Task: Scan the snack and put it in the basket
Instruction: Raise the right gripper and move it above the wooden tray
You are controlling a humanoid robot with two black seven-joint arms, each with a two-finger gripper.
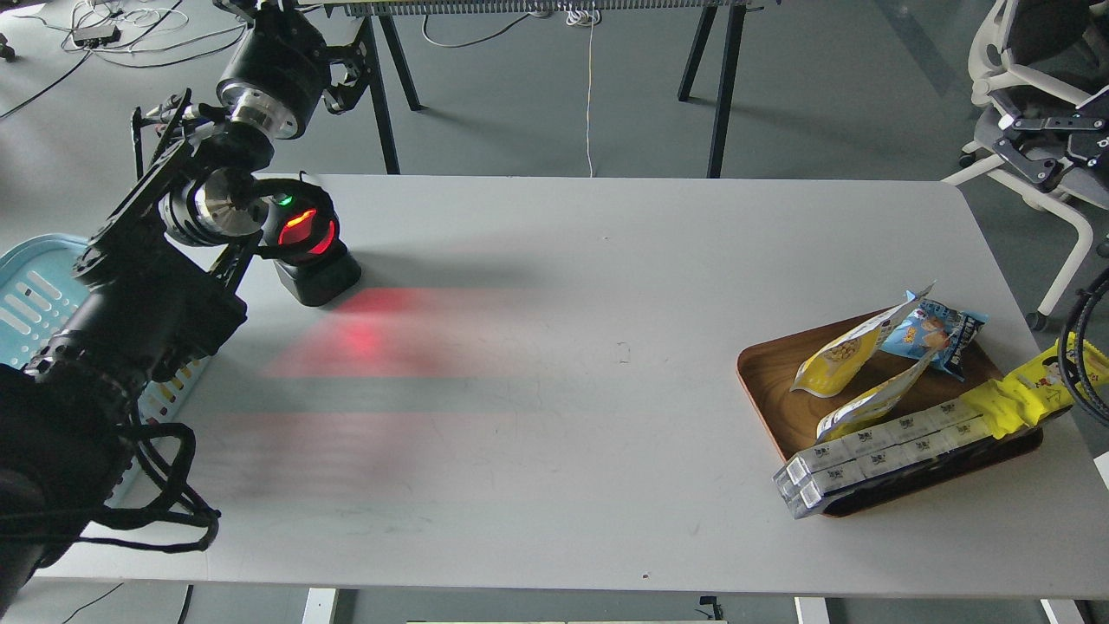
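Observation:
Two snack pouches lie on the brown wooden tray [767, 373] at the right: one snack [836, 355] shows its picture of round yellow beans, and a second [871, 400] lies just in front of it. The light blue basket [35, 286] stands at the table's left edge, mostly hidden behind my left arm. My left gripper [160, 104] is raised beyond the table's far edge, its thin fingers spread and nothing between them. At the right edge, beyond the table's far corner, my right gripper [1003, 134] is open and empty.
A black scanner [308, 243] with a glowing red window stands at the table's back left and casts red light onto the table [554, 286]. The tray also carries a blue snack bag [940, 334], a long yellow packet [1031, 390] and a row of white boxes [875, 455]. A chair [1031, 52] stands beyond the right corner.

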